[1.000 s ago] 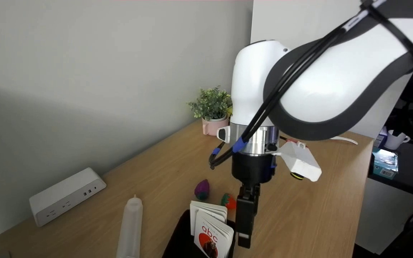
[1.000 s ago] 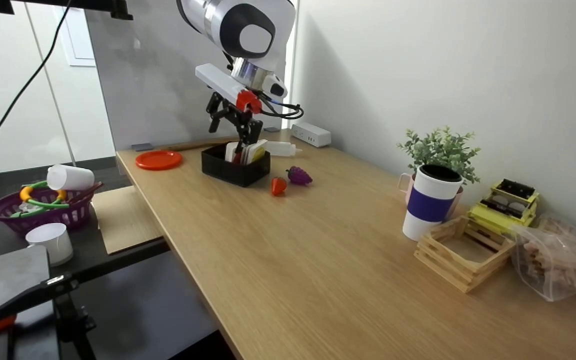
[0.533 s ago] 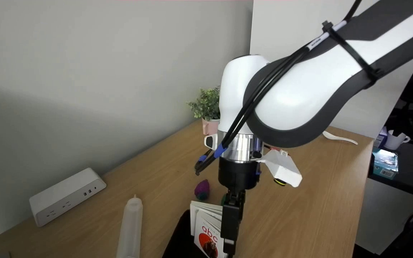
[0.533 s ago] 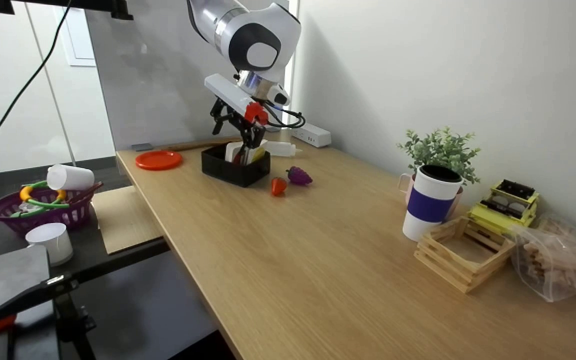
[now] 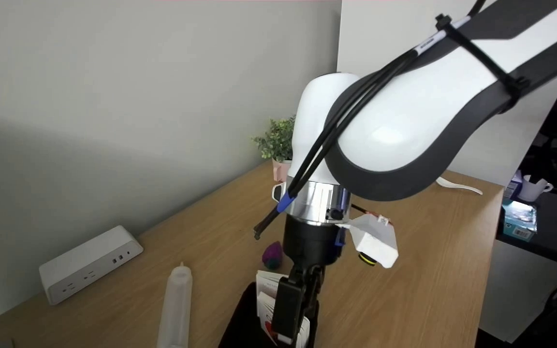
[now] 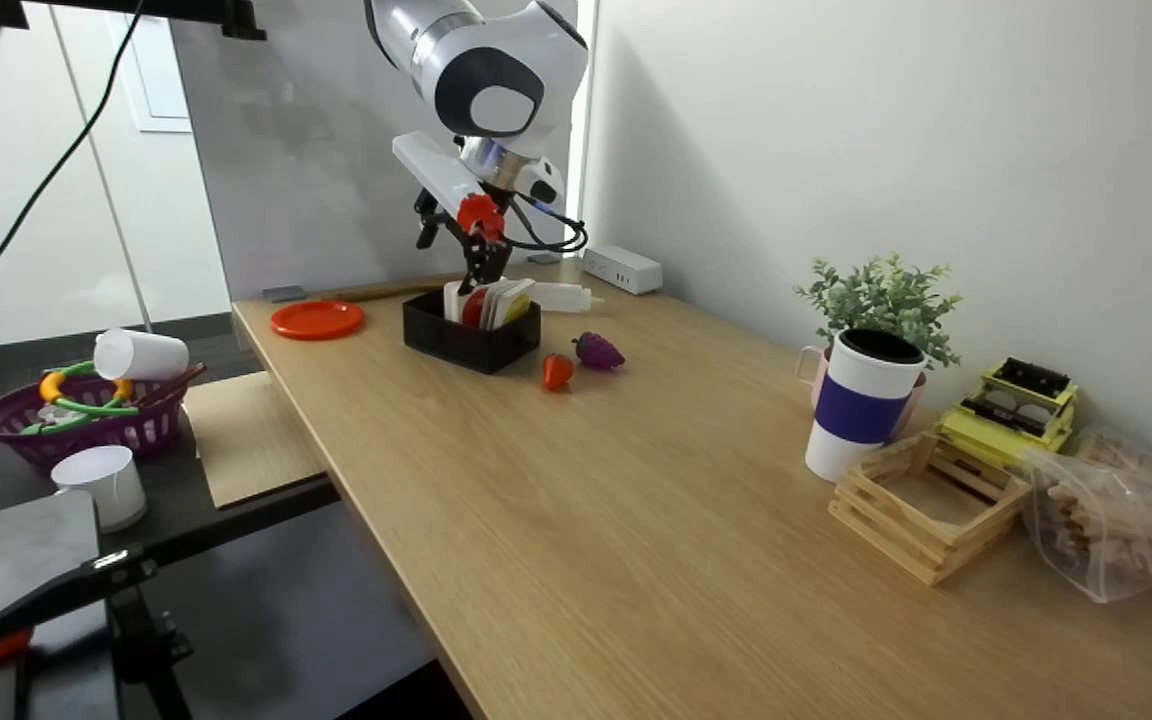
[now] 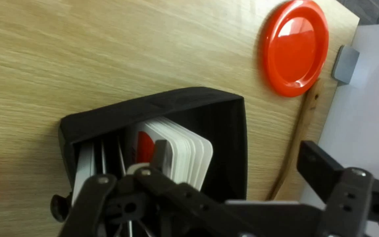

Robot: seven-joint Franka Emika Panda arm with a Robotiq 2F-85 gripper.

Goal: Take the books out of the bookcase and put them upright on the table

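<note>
Several thin white books (image 7: pixel 189 148) stand leaning in the small black bookcase (image 7: pixel 153 102). One cover has a red mark (image 7: pixel 144 146). The books also show in both exterior views (image 5: pixel 269 285) (image 6: pixel 511 298), inside the bookcase (image 5: pixel 240 321) (image 6: pixel 456 340) on the wood-grain table (image 6: pixel 586 480). My gripper (image 7: pixel 239 161) is open, jaws wide apart, nothing between them. In the wrist view one of its fingers (image 7: pixel 159 154) overlaps the red-marked book; contact cannot be told. The other is over the tabletop beyond the bookcase. In an exterior view the gripper (image 6: pixel 448 265) is tilted above the bookcase.
A red plate (image 7: pixel 296 49) and a wooden stick (image 7: pixel 299 131) lie beside the bookcase. A toy strawberry (image 6: pixel 557 372) and purple grapes (image 6: pixel 597 351) lie near it. A white bottle (image 5: pixel 176 307) and power-strip box (image 5: pixel 90 265) stand nearby. A wooden crate (image 6: pixel 936 505) is farther off.
My gripper has moved left and down over the bookcase in an exterior view, then tilted. One finger now covers part of the red-marked book there. The front books have shifted a little, but the bookcase has not moved.
</note>
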